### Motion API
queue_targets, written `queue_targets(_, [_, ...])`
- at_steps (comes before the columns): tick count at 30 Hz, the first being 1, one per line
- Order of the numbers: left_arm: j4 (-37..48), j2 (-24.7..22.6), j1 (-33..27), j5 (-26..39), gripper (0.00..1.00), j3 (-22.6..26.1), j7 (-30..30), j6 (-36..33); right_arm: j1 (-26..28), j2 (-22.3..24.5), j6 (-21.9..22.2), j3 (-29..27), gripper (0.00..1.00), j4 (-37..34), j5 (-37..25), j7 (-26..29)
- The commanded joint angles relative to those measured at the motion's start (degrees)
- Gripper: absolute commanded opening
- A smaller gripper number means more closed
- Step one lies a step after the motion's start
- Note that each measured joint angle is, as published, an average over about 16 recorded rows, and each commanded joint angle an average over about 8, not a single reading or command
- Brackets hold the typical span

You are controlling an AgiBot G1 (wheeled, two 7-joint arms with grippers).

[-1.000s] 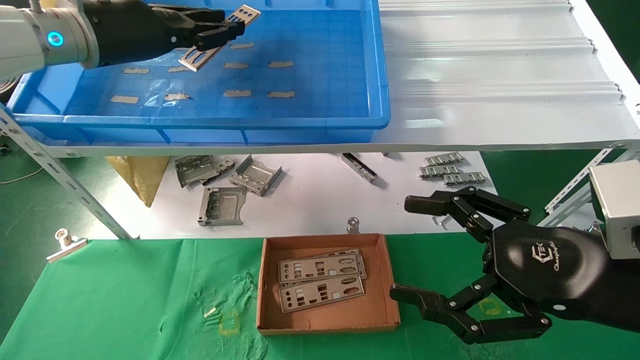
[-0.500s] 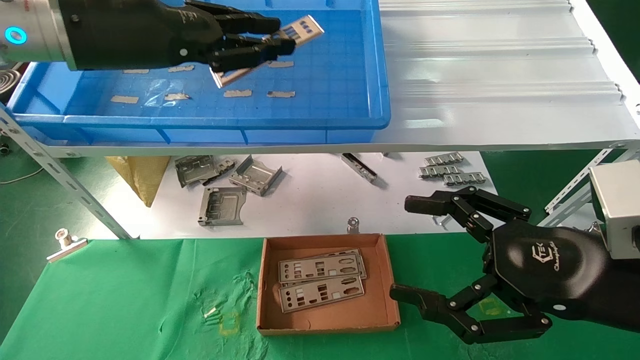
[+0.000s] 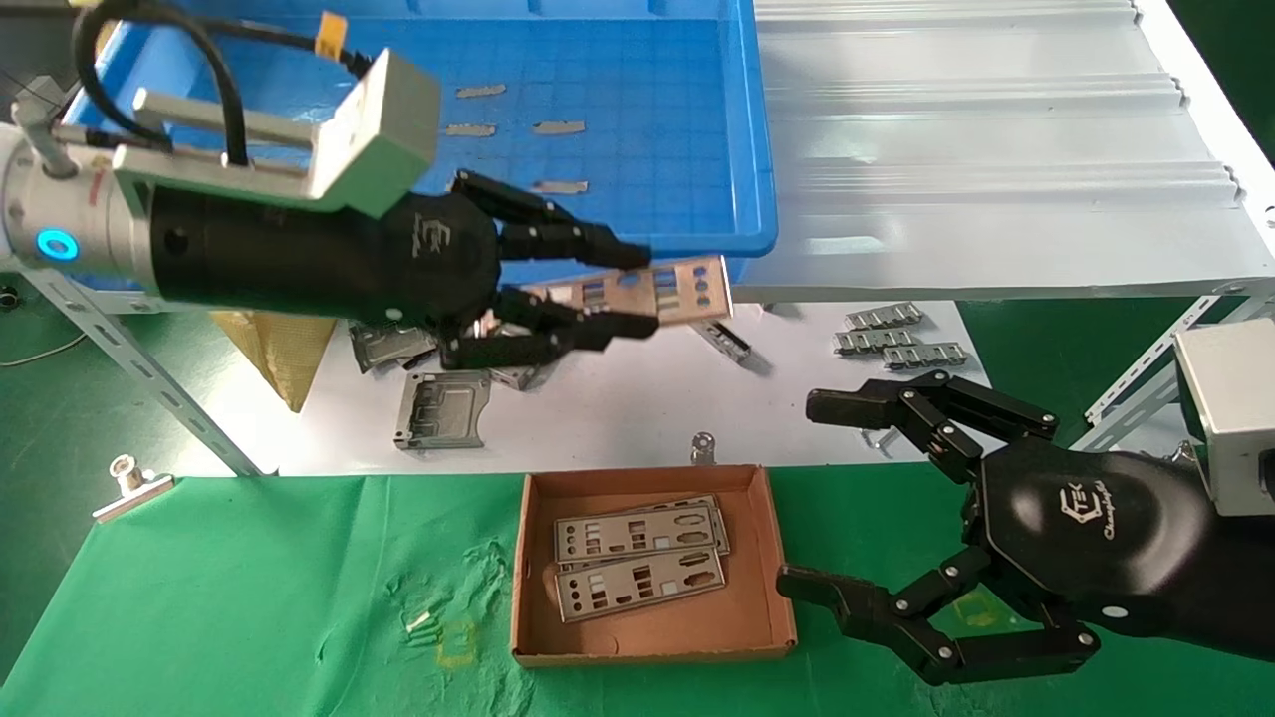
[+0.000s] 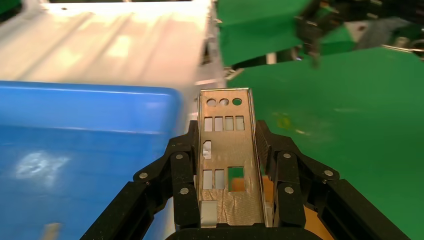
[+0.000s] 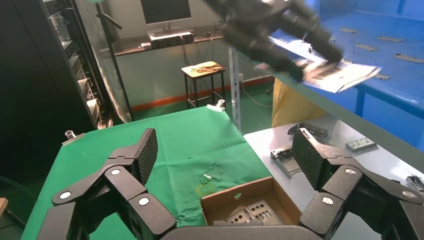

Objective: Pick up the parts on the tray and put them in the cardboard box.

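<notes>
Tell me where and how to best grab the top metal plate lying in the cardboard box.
The top plate lies flat and slightly skewed on another plate inside the cardboard box, so nothing offers a face to pinch. I'd come straight down from above and close across its narrow width, fingers on the two long edges near the middle. The low box walls probably rule out a sideways approach. The open right gripper hangs closest.

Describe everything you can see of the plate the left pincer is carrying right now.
The plate is a thin, flat, silver-grey metal strip, a long rectangle punched with three round holes near its free end and several rectangular cutouts along its length. The left pincer is shut on it, black fingers pressing its long edges. It hangs in the air just past the blue tray's near rim, lying roughly level, its free end pointing toward the robot's right.
</notes>
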State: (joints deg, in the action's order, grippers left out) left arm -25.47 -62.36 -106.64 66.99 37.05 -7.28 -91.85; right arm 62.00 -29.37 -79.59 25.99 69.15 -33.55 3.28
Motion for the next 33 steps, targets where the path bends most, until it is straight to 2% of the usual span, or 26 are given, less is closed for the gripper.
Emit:
queue_targets(1, [-5.0,1.5,2.8,-2.9,0.0,2.3,1.1,0.1,0.0,0.0,0.0,0.0,1.0,0.0,0.0,0.0])
queue_targets(6, [-4.8,0.9,8.1,-4.8,0.0,6.1,-4.2,1.9,0.0,0.0,0.0,0.0,1.0,0.0,0.0,0.0])
queue_targets(11, [1.3,-3.4,12.5,-1.4,0.0,8.7,-13.4,7.1,0.0,0.0,0.0,0.0,1.0,0.0,0.0,0.0])
queue_targets(16, [7.9,-7.9,15.5,0.6,0.0,9.7,-19.2,12.3,0.0,0.0,0.0,0.0,1.0,0.0,0.0,0.0])
queue_targets(17, [9.0,-8.6,15.9,0.7,0.03,9.7,-20.2,13.0,0.0,0.0,0.0,0.0,1.0,0.0,0.0,0.0])
queue_targets(18, [10.1,-9.2,16.3,0.6,0.1,9.7,-20.9,13.5,0.0,0.0,0.0,0.0,1.0,0.0,0.0,0.0])
queue_targets(24, [15.3,-11.9,17.6,0.1,0.85,9.2,-24.9,15.9,0.0,0.0,0.0,0.0,1.0,0.0,0.0,0.0])
queue_targets(25, [16.0,-12.2,17.7,0.0,0.95,9.2,-25.6,16.4,0.0,0.0,0.0,0.0,1.0,0.0,0.0,0.0])
queue_targets(26, [16.6,-12.5,17.8,0.0,1.0,9.1,-26.3,16.8,0.0,0.0,0.0,0.0,1.0,0.0,0.0,0.0])
queue_targets(33, [19.6,-13.8,17.9,-0.1,1.0,8.9,-29.8,19.3,0.0,0.0,0.0,0.0,1.0,0.0,0.0,0.0])
